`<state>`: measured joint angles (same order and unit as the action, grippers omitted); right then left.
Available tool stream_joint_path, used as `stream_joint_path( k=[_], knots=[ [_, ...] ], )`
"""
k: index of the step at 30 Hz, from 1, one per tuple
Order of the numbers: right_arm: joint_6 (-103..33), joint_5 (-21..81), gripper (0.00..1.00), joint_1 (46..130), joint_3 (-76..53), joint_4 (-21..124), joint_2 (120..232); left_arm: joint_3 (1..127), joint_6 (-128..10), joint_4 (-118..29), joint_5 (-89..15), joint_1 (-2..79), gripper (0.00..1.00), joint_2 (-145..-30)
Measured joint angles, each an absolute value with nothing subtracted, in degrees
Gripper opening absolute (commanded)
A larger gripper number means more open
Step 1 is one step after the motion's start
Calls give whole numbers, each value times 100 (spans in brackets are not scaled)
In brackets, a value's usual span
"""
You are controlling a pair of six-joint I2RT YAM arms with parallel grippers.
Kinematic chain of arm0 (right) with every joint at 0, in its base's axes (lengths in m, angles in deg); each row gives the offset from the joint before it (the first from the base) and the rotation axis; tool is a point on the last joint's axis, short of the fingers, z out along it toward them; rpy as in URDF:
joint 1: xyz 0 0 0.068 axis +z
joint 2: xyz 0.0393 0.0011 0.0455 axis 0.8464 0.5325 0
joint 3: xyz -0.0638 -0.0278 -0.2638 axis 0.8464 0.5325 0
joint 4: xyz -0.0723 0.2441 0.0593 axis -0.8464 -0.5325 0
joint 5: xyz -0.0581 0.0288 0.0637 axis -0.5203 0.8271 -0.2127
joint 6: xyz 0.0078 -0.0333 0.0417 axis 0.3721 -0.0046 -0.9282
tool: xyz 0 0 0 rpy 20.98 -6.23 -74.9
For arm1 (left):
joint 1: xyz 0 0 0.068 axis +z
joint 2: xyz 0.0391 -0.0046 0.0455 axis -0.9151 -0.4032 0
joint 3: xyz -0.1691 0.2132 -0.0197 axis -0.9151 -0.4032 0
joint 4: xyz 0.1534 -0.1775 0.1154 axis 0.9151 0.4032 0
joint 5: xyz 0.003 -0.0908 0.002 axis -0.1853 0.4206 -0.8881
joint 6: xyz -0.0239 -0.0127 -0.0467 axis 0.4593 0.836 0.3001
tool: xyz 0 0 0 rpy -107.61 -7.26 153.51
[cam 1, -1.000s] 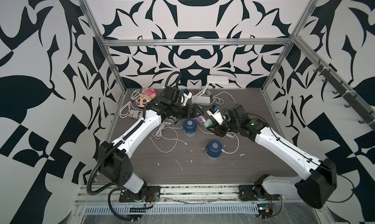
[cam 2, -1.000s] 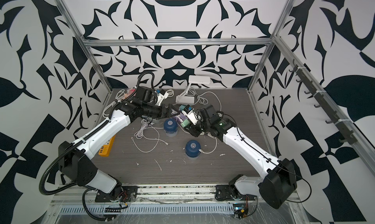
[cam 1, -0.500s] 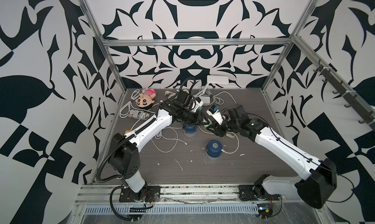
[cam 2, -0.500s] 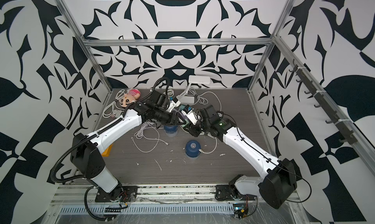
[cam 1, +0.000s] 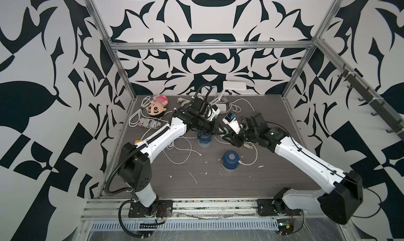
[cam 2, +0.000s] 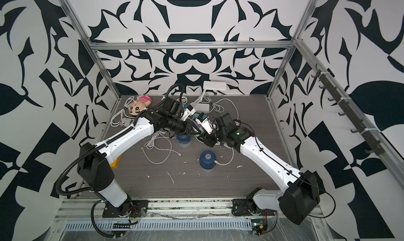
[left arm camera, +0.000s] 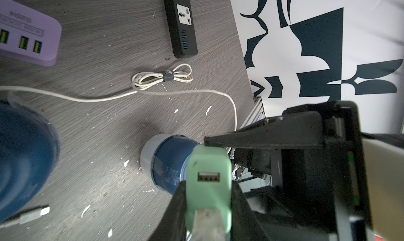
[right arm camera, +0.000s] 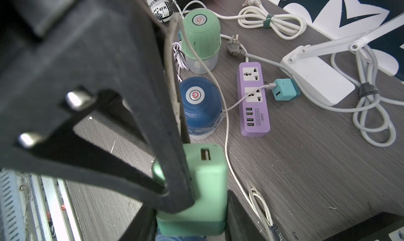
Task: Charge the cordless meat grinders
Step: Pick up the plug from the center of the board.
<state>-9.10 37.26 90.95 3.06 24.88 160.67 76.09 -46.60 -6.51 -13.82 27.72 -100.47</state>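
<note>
1. Left wrist view: my left gripper [left arm camera: 207, 191] is closed narrow on the mint green plug adapter [left arm camera: 207, 174]. One black finger presses each side of the cube, and its USB port faces the camera.
2. In a top view, my left arm [cam 1: 166, 137] rises from its base at the front left. Its forearm stretches toward the middle of the table [cam 1: 175, 185], and its wrist bends down over the rear navy grinder [cam 1: 204, 140].
3. My right arm [cam 1: 306, 161] reaches in from the front right, low and long, so the two grippers meet tip to tip clear of the tabletop.
4. The right wrist view shows my right gripper [right arm camera: 192, 215] half closed around the same adapter. It has a finger on either side of the cube's lower end, while a left finger lies across the upper face. Both of my grippers hold the cube.
5. The rear navy grinder stands upright just beside the purple power strip [right arm camera: 253, 102], its white and red power button facing up.
6. The mint green grinder [right arm camera: 201, 32] stands upright just behind it, toward the back wall.
7. The front navy grinder [cam 1: 231, 161] stands alone nearer my bases, and a white cable's plug meets its side.
8. A teal plug adapter [right arm camera: 284, 90] lies against the purple strip, between it and the white lamp base [right arm camera: 317, 80]. A white cable is plugged into the teal adapter and runs toward the rear navy grinder.
9. A black power strip [left arm camera: 181, 21] and a tied white cable bundle [left arm camera: 162, 77] lie on the table beyond my left fingers.
</note>
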Motion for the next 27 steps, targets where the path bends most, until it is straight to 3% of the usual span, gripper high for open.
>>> stream_joint_path(
  k=[5, 8, 15, 18, 23, 27],
  knots=[
    [-1047, 3656, 49, 9097, 313, 2490, 16045, 7609, -4640, -686, -1384, 2768, 0, -10051],
    [-1268, 3422, 55, 9095, 418, 2560, 15892, 7611, -4616, -754, -1408, 2748, 0, -10056],
    [-2086, 2465, 61, 8842, 667, 2490, 15042, 7808, -4520, -725, -1956, 2685, 0, -10211],
    [-2628, 1979, 57, 8457, 619, 2075, 14880, 8182, -4470, -691, -2422, 2589, 0, -10403],
    [-3620, 1472, 63, 7338, 499, 1176, 15138, 9325, -4413, -614, -3198, 2165, 0, -11105],
    [-4492, 675, 64, 6925, 494, 451, 15368, 10426, -4317, -516, -3738, 1819, 0, -11995]
  ],
)
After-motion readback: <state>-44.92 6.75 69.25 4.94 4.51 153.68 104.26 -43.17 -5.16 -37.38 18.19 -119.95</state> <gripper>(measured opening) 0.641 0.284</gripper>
